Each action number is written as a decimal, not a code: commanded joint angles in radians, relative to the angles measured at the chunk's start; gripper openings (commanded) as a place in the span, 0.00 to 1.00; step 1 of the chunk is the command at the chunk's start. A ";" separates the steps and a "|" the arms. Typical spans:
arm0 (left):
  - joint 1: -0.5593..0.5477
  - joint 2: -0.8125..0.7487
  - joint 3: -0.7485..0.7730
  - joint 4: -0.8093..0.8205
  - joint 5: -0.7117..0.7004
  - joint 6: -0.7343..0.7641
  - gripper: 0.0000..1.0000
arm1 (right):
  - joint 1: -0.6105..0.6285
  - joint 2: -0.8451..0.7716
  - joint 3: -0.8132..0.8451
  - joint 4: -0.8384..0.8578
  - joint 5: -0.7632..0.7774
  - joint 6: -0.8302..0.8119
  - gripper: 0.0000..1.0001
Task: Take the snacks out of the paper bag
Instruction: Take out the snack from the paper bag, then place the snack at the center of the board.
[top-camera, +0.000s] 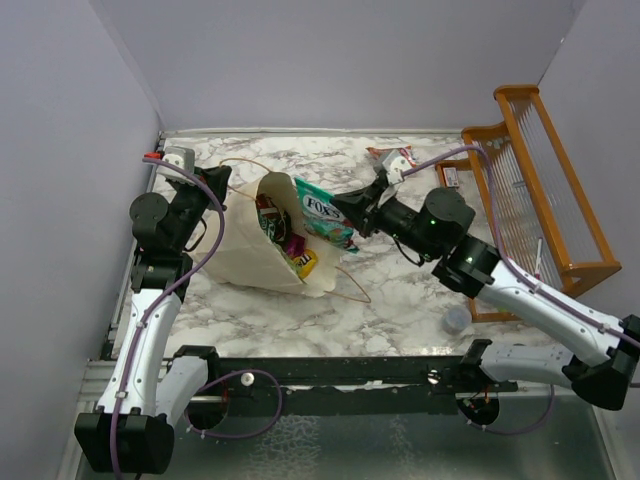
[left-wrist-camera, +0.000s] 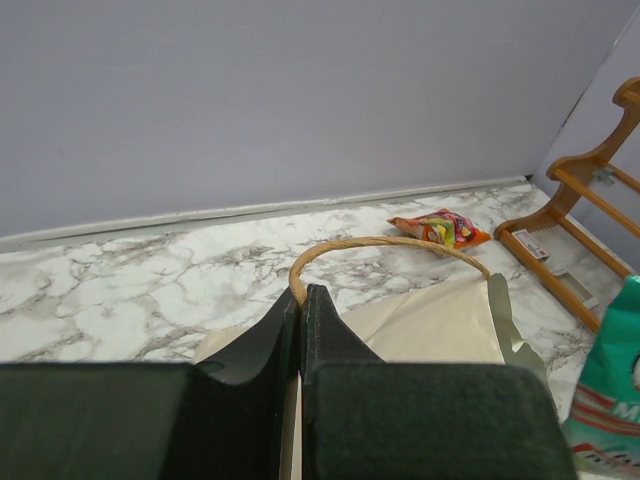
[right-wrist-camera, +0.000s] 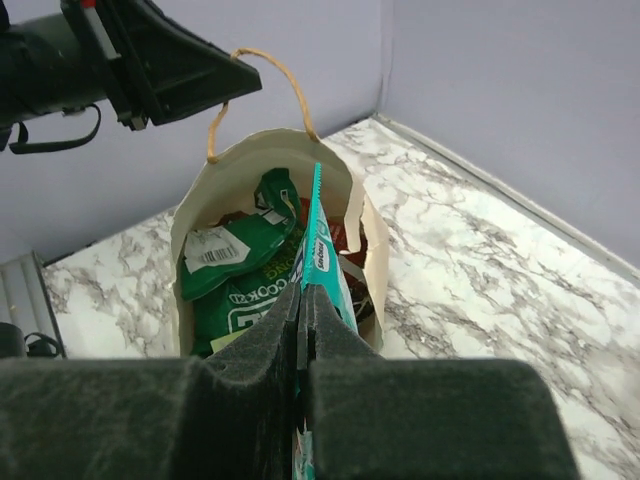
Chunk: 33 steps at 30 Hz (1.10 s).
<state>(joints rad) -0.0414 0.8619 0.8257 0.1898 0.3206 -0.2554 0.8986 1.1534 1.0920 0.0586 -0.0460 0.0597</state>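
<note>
Table (top-camera: 400, 290): marble, walled at the far side and on the left. A wooden rack (top-camera: 540, 190) is stood along the right edge.

Paper bag (top-camera: 250, 255): laid left of centre, mouth turned toward the right arm. Its loop handle (left-wrist-camera: 390, 243) is pinched in the left claw (left-wrist-camera: 301, 300), whose jaws are pressed together on the cord. The mouth is thereby held up and open.

Teal packet (top-camera: 322, 212): clamped edge-on in the right claw (right-wrist-camera: 301, 300), jaws narrow on it. It is seen fully out of the mouth. Its long axis runs across the right claw, outside the bag, and the way onward is judged to lie rightward and away from the mouth. The right arm is the nearer one and the only one free to carry it.

Green packets (right-wrist-camera: 235, 250): left inside the bag.

Room: bare marble between mouth and rack. A loose packet (top-camera: 392, 157) is noted at the far side, a grey cap (top-camera: 455, 320) near the rack's front end. Both are well apart from the carrying line.
</note>
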 joint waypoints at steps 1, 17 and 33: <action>0.001 -0.018 0.024 -0.009 -0.035 0.018 0.00 | 0.006 -0.132 0.031 -0.067 0.122 -0.002 0.01; 0.002 -0.005 0.023 -0.004 -0.022 0.011 0.00 | -0.175 -0.174 -0.160 0.002 0.401 -0.125 0.01; 0.002 -0.011 0.024 0.001 -0.004 0.001 0.00 | -0.638 0.367 -0.070 0.246 0.237 -0.235 0.01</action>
<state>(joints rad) -0.0414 0.8619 0.8261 0.1844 0.3206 -0.2550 0.2749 1.4410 0.9199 0.1856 0.1524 -0.0334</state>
